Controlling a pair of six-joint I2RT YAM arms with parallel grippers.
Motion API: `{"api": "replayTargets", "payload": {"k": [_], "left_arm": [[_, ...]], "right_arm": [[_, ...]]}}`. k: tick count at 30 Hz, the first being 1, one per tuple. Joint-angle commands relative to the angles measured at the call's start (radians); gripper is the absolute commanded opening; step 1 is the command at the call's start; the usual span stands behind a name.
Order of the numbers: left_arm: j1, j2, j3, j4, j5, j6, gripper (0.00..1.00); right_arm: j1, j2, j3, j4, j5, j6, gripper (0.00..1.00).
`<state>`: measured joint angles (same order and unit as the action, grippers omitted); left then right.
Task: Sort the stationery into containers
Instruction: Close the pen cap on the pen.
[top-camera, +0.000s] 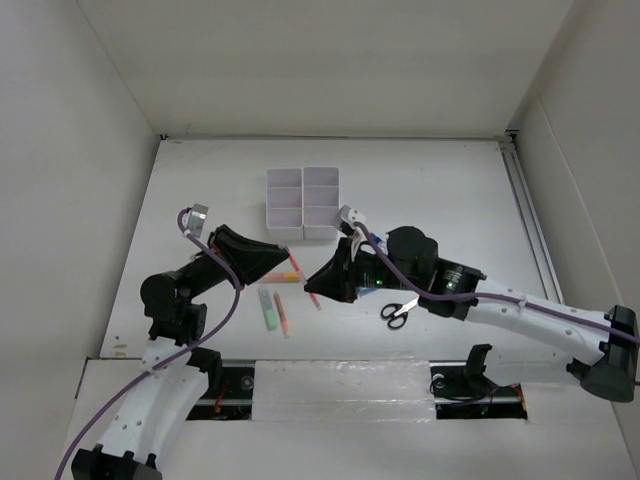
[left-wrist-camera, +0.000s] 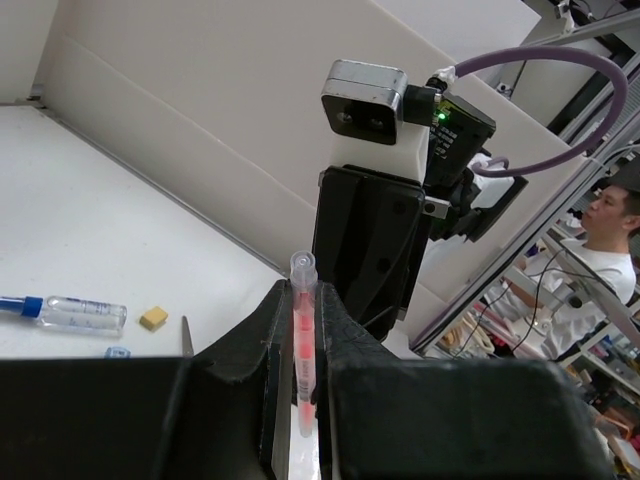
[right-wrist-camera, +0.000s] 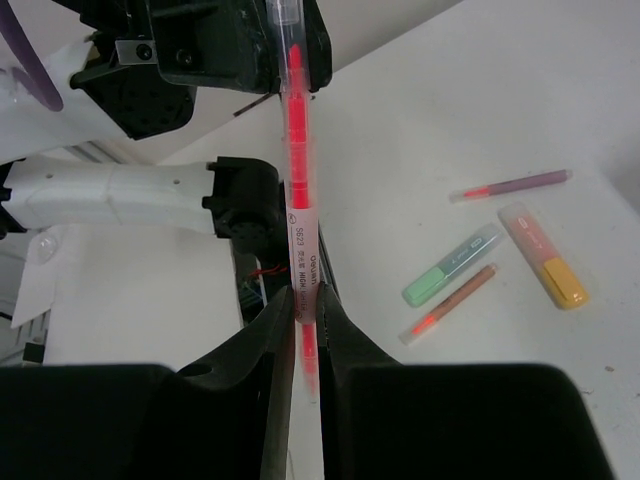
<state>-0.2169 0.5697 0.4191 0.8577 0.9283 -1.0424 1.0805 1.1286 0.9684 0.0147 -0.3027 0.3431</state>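
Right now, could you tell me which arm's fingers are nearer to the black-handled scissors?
Right. The right fingers sit just left of the scissors, which lie beside that arm's wrist; the left fingers are farther left, gripping the other end of the shared pen.

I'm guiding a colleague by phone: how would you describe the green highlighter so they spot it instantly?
On the white table, look on the near side of the white trays, where a few pens lie loose. The green highlighter lies beside a thin orange pen; it is the only green one, with a greyish cap.
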Motion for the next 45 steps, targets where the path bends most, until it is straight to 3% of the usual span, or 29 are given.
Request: {"api": "replayTargets", "payload": {"k": [1, 14, 36, 45], "left_arm": [[-0.006, -0.022, 0.006, 0.041, 0.027, 0.028, 0.00], [-0.006, -0.031, 0.017, -0.181, 0.037, 0.183, 0.00], [-0.006, -0.073, -0.057, -0.190, 0.058, 0.165, 0.00], [-0.006, -0.082, -0.075, -0.190, 0.000, 0.165, 0.00]], "right_arm": [[-0.004, 0.023, 0.055, 0.051, 0.002, -0.013, 0.00], [-0.004, 0.014, 0.105, -0.028, 0.016, -0.036, 0.00], [-0.042, 0.014, 0.148, -0.038, 0.014, -0.047, 0.00], [-0.042, 0.048, 0.168, 0.014, -0.046, -0.010, 0.00]]}}
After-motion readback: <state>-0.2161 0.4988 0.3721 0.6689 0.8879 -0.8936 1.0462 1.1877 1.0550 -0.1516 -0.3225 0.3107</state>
